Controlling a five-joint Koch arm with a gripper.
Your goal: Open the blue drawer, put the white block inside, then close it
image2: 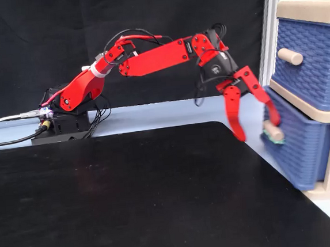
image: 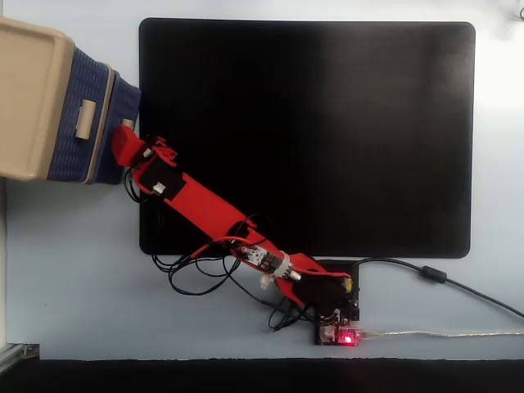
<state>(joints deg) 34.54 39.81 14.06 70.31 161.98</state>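
The claw [image2: 257, 128], jaws spread and empty, presses against the blue drawer [image2: 297, 149] front at the frame's right, by its beige handle [image2: 273, 131]. The drawer looks nearly shut; the white block is unseen, presumably inside. Closing is in hand: one last push.

The ribbed woven-look navy plastic drawer [image2: 299, 149] carries a small beige tab handle [image2: 273, 131]. Its boxy plastic cabinet [image: 31, 98] is cream-beige, the flat rectangular mat [image: 327, 123] plain black, the jointed hobby arm [image2: 153, 58] bright red
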